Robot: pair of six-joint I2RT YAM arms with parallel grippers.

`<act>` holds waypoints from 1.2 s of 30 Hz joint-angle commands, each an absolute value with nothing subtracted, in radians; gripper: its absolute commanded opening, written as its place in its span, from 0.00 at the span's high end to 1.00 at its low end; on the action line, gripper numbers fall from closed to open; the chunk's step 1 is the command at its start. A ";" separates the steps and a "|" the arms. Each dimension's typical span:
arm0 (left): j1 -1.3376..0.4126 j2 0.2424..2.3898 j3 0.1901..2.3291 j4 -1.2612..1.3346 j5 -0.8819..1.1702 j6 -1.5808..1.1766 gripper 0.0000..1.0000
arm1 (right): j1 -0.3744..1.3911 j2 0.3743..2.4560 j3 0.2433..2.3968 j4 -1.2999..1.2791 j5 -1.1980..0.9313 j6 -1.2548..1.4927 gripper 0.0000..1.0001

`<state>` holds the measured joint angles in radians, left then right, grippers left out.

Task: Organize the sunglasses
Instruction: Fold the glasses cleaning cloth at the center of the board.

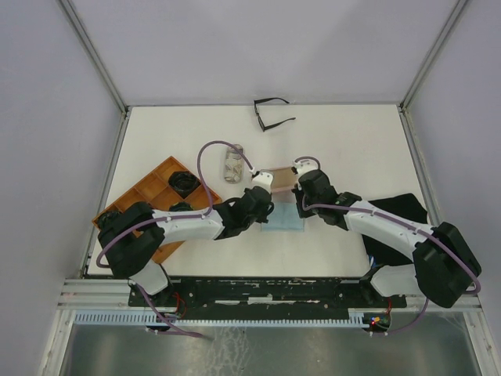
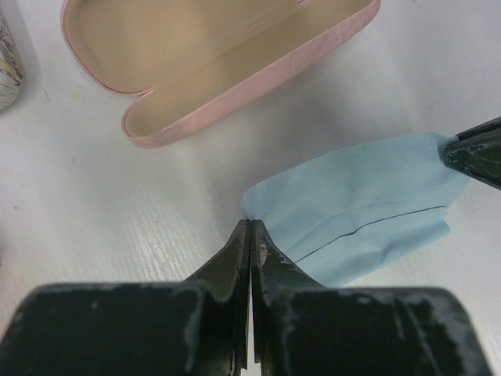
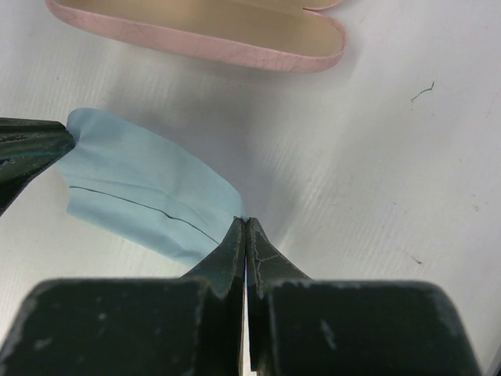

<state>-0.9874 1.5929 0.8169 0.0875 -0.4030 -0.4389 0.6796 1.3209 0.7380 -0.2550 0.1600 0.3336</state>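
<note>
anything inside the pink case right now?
Nothing visible: the pink case lies open, bare beige lining showing. Its far end is cut off in both wrist views, and the top view is too coarse to settle that part.

What I count on my desk
One pair of thin-framed glasses and three dark sunglasses that I can make out, those in the one orange tray; two cases, a pink case and a patterned case; one blue cloth; one black cloth.
</note>
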 commanded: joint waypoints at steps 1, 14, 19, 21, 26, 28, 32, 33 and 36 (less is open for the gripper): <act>-0.977 1.533 0.834 0.160 -0.392 -0.380 0.97 | 0.676 1.267 0.784 -0.224 0.163 0.309 1.00; -1.032 1.321 0.860 0.017 -0.391 -0.347 0.97 | 0.679 1.137 0.881 -0.413 -0.035 0.314 1.00; -1.090 1.255 0.862 -0.046 -0.428 -0.379 0.97 | 0.688 1.078 0.899 -0.485 -0.106 0.343 1.00; -1.116 1.232 0.864 -0.089 -0.443 -0.405 0.97 | 0.698 1.058 0.901 -0.516 -0.138 0.360 1.00; -1.161 1.164 0.806 -0.121 -0.452 -0.489 0.97 | 0.729 1.002 0.859 -0.552 -0.209 0.405 1.00; -1.174 1.137 0.780 -0.137 -0.450 -0.524 0.97 | 0.738 0.987 0.839 -0.569 -0.238 0.426 1.00; -1.221 1.112 0.726 -0.156 -0.436 -0.576 0.97 | 0.759 0.986 0.790 -0.585 -0.301 0.469 1.00; -1.227 1.113 0.711 -0.152 -0.434 -0.583 0.97 | 0.762 0.982 0.773 -0.569 -0.292 0.477 1.00; -1.229 1.106 0.655 -0.107 -0.436 -0.605 0.97 | 0.763 0.969 0.738 -0.553 -0.216 0.486 1.00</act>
